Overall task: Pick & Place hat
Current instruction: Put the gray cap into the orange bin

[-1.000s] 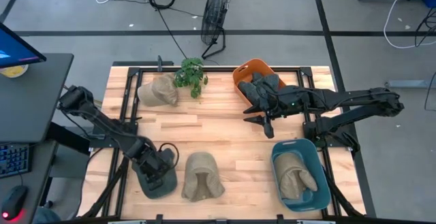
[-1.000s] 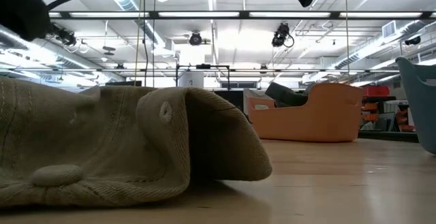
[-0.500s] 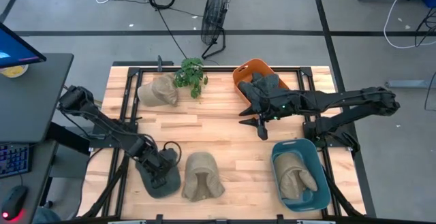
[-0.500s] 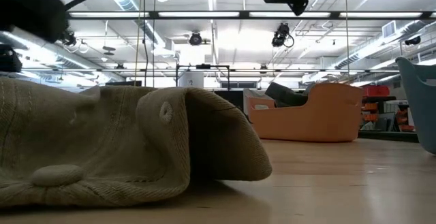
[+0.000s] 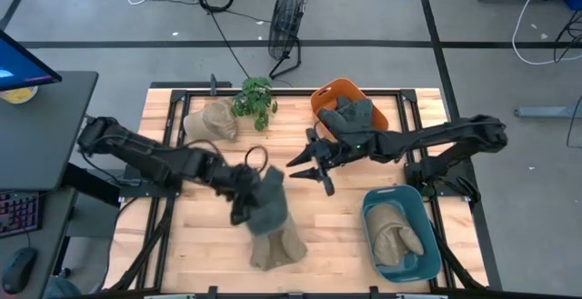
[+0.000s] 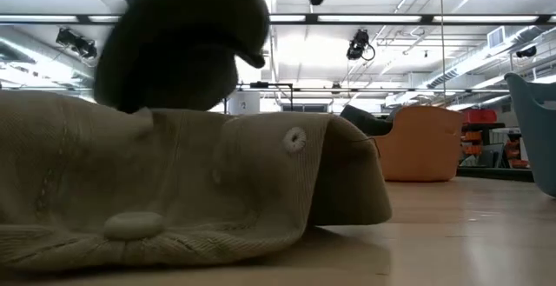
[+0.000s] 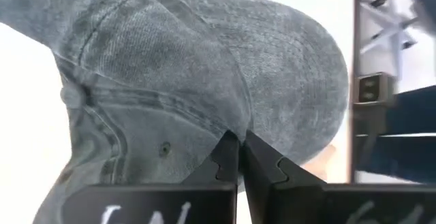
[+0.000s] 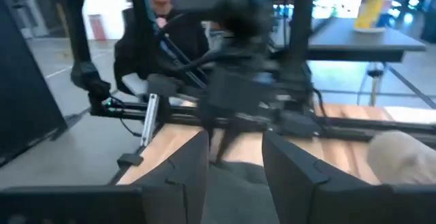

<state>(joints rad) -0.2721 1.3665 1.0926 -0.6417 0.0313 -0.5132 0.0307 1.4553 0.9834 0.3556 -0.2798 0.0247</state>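
Observation:
A dark grey hat (image 5: 269,203) hangs over the far part of a tan hat (image 5: 275,244) that lies on the table near its front edge. My left gripper (image 5: 244,195) is shut on the grey hat. In the low view the grey hat (image 6: 182,43) shows above the tan hat (image 6: 174,190), which hides its lower edge. My right gripper (image 5: 311,174) hovers open just to the right of the grey hat, with nothing between its fingers. My left gripper pinches the cloth of the grey hat's crown (image 7: 235,130) between its two fingers, which come from the table's left side. The hat is lifted and droops beyond the fingers. Whether its lower edge touches the tan hat, I cannot tell.
An orange bin (image 5: 326,94) with dark hats stands at the far right, and a teal bin (image 5: 368,217) with a tan hat stands at the near right. Another tan hat (image 5: 211,120) and a plant (image 5: 255,99) are at the far left. A person (image 8: 160,20) is off the table's near left.
My left gripper has shut on the grey hat at the near left, lifted it and carried it toward the table's right, over the tan hat. The tan hat has shifted a little. My right gripper has moved toward the table's left and near side, still open.

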